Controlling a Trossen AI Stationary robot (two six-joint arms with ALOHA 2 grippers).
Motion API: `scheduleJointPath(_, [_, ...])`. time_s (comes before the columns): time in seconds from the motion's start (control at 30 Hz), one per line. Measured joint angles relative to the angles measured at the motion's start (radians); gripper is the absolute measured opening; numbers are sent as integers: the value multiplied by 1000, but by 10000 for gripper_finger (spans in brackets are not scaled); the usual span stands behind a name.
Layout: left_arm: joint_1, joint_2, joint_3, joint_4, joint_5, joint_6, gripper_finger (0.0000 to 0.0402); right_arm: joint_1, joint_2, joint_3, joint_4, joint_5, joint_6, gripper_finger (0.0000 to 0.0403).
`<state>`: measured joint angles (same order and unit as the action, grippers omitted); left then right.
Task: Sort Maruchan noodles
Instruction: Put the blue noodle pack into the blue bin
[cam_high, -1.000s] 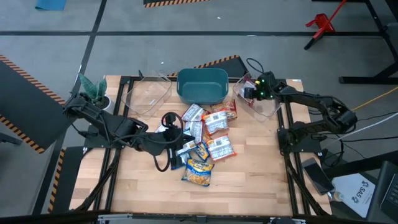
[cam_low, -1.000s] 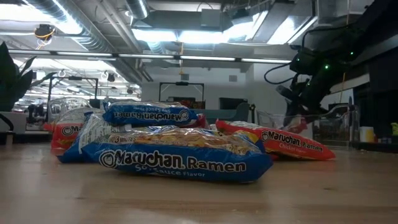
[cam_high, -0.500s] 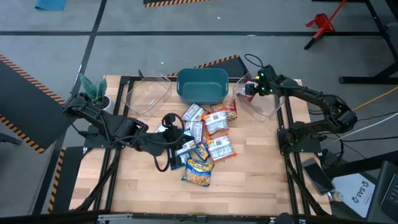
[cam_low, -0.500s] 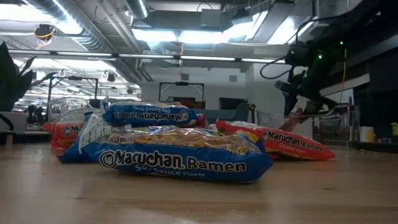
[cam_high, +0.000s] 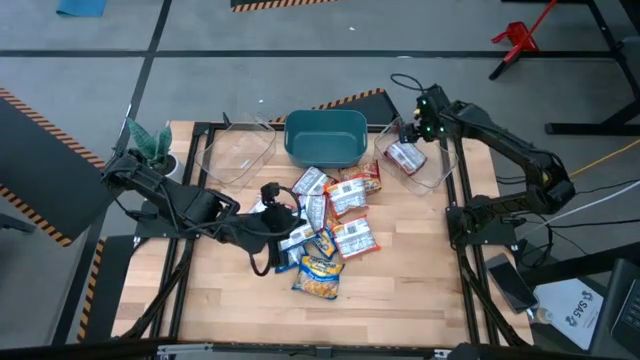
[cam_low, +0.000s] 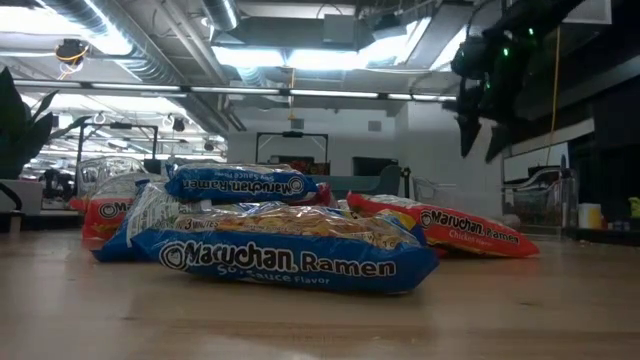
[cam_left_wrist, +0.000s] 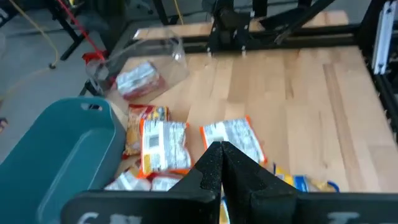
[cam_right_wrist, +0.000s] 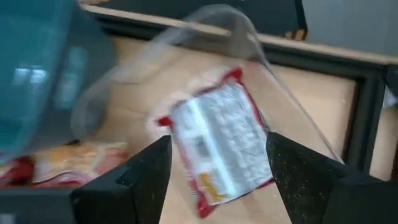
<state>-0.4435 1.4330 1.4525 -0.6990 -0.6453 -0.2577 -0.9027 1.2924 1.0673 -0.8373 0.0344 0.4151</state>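
Note:
Several Maruchan noodles packets (cam_high: 325, 225), blue, orange-red and yellow, lie heaped on the wooden table in front of the teal bin (cam_high: 325, 137). In the low view a blue packet (cam_low: 280, 255) lies nearest. One red-edged packet (cam_high: 405, 157) lies flat on the floor of the right clear container (cam_high: 432, 172); the right wrist view also shows this packet (cam_right_wrist: 221, 140). My right gripper (cam_right_wrist: 219, 144) hangs open above it, clear of it, and shows high up in the low view (cam_low: 480, 120). My left gripper (cam_left_wrist: 217, 158) is shut and hovers over the left side of the heap (cam_high: 288, 210).
A second clear container (cam_high: 237, 152) stands left of the teal bin. A small potted plant (cam_high: 150, 145) sits at the table's far left corner. Bare wood lies toward the near edge (cam_high: 400, 290) and near the left edge.
My right gripper has risen straight up out of the right clear container and tipped a little. The red-edged packet, which showed just under the fingers before, now lies on the container's floor, clear of them. My left arm has kept its place.

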Motion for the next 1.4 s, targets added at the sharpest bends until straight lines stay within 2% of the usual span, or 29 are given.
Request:
scheduleJointPath(0.13, [-4, 0, 0, -84, 38, -75, 0, 79, -25, 88, -38, -39, -2, 247])
scheduleJointPath(0.27, [-27, 0, -52, -134, 80, -170, 0, 241, -50, 109, -32, -131, 29, 247])
scheduleJointPath(0.33, [-50, -3, -113, -126, 65, -225, 0, 354, -55, 109, -30, -105, 59, 247])
scheduleJointPath(0.4, [-72, -10, -188, -101, 26, -287, 0, 480, -55, 91, 1, -26, 103, 247])
scheduleJointPath(0.47, [-85, -11, -270, -58, -9, -342, 0, 600, -54, 50, 82, 54, 148, 247])
scheduleJointPath(0.57, [-90, -10, -390, 29, -41, -389, 0, 731, -48, -31, 261, 115, 238, 247])
scheduleJointPath(0.7, [-69, -9, -560, 282, -81, -394, 0, 847, -38, -150, 540, 172, 336, 247])
scheduleJointPath(0.8, [-47, -9, -647, 409, -82, -399, 0, 905, -16, -226, 697, 199, 386, 247])
scheduleJointPath(0.97, [-42, -9, -736, 441, -67, -505, 0, 974, 77, -301, 939, 210, 448, 247])
scheduleJointPath(1.13, [-52, -9, -787, 447, -78, -609, 0, 1042, 221, -306, 1139, 200, 471, 247])
scheduleJointPath(1.23, [-51, -10, -797, 444, -78, -632, 0, 1072, 304, -297, 1240, 191, 347, 247])
scheduleJointPath(1.4, [-45, -9, -798, 448, -70, -631, 0, 1149, 392, -192, 1195, 200, -157, 247])
